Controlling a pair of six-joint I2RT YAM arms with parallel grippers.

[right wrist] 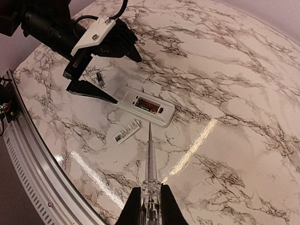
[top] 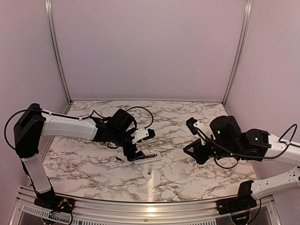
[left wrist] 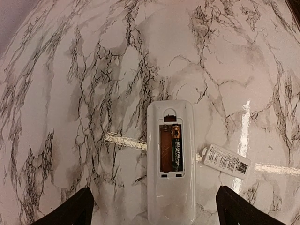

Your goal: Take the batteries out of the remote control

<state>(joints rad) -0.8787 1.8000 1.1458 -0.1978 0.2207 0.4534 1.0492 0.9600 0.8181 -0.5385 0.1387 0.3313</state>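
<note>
Half your job looked done on the marble desk (top: 197,136). Your left end effector (left wrist: 153,192) hung wide open and empty over the remote control (left wrist: 169,199), which lay recess-up towards the desk's near edge. Your right end effector (right wrist: 150,199), clamped on a thin grey rod (right wrist: 149,150), stood well apart. The white cover (left wrist: 227,161) lay just beside the remote, blocking nothing. One battery (left wrist: 176,153) sat in the recess; the other battery (right wrist: 99,78) lay loose nearby.

This is a robot test cell in a lab. A marble-patterned counter (top: 187,164) is boxed in by plain pale walls (top: 150,47) and aluminium posts (top: 56,51). A left arm (top: 65,126) and a right arm (top: 276,150) are mounted at the metal rail (top: 140,211) along its near edge.
</note>
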